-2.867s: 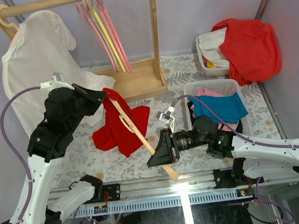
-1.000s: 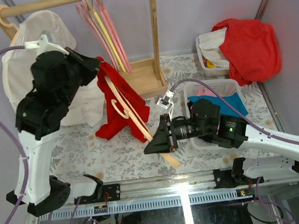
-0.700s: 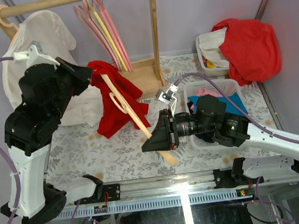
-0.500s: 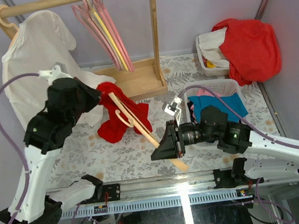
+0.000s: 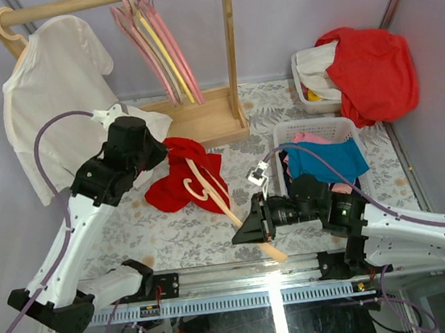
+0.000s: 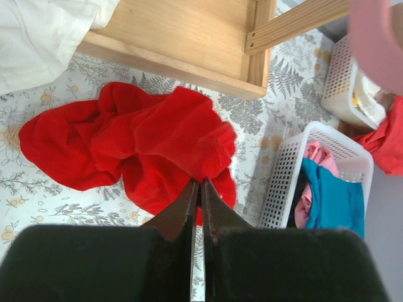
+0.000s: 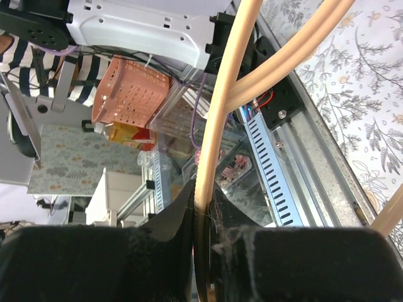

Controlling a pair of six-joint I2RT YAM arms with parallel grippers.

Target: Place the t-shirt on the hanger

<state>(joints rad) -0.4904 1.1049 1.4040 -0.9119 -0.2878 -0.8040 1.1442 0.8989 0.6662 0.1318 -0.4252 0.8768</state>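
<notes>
Left pincer [image 6: 196, 189]: pressed together, pinching a raised fold of the red t-shirt [image 6: 126, 135]. T-shirt: crumpled on the flowered tabletop [image 6: 38, 207], left of the white basket [image 6: 283, 170]. Right pincer [image 7: 203, 211]: clamped on one arm of the pale wooden hanger [image 7: 225, 94]. Hanger: slanted, hook end over the t-shirt, near-left of the basket.

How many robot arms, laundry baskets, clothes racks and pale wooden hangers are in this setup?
Robot arms: 2 (left arm, right arm)
White baskets: 2 (near basket, far basket)
Wooden clothes rack: 1
Pale wooden hangers: 2 (held hanger over the red t-shirt; rack hanger under the white t-shirt)
Total: 7
</notes>
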